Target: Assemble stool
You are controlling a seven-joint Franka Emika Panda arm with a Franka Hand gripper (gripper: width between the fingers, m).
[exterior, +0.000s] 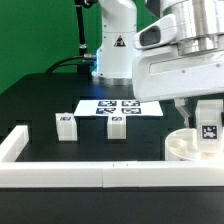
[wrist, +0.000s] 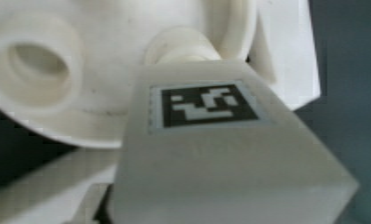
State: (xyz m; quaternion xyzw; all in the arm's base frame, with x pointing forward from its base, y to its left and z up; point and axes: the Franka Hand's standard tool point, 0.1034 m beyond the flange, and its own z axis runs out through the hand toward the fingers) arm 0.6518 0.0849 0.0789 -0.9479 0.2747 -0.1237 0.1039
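In the exterior view, the gripper (exterior: 207, 112) is seen at 3 o'clock, pinched on a tagged leg (exterior: 209, 133) held upright over the round seat (exterior: 182, 147) at 4 o'clock. Two loose legs (exterior: 66, 123) (exterior: 117, 125) are stood at 8 and 6 o'clock of the marker board (exterior: 120, 107).

In the wrist view, the tagged leg (wrist: 208, 105) is shown against the seat (wrist: 31, 100); contact cannot be told.
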